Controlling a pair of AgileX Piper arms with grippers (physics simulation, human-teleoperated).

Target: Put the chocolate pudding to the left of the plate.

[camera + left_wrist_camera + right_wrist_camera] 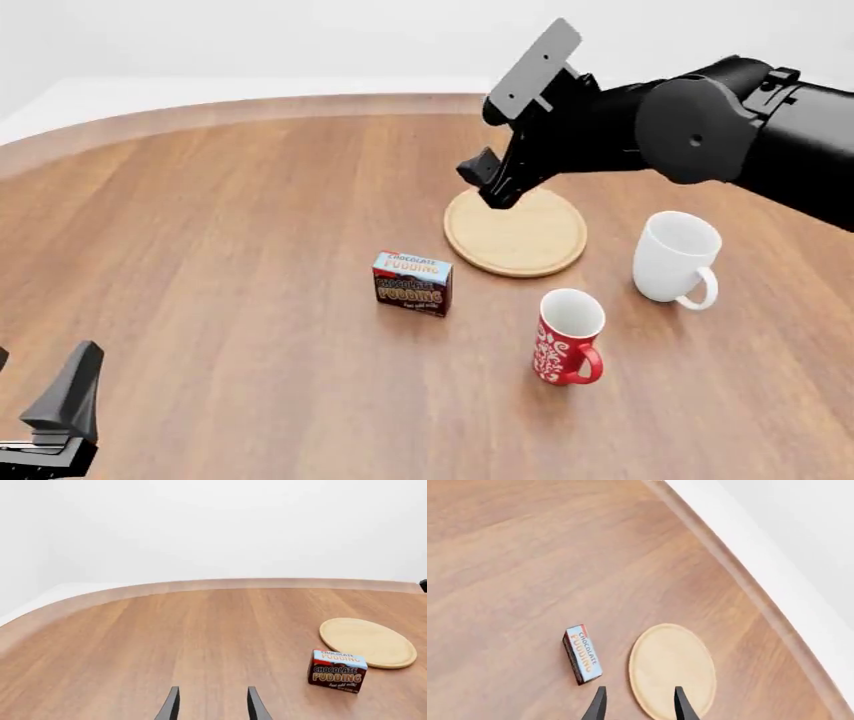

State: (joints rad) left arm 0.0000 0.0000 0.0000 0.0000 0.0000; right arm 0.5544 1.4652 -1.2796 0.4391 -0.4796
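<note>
1. Your left gripper [60,405] sits low by the near edge, jaws apart, holding nothing.
2. The chocolate pudding [412,283] stands just left of the plate [515,233], with wide bare table [200,250] further left.
3. Your right gripper [487,180] hangs over the plate's far-left rim, jaws apart, empty.

You see the chocolate pudding [412,283] carton standing upright on the table, just left of the plate [515,233]. The plate is a flat, round, light wooden disc.
</note>
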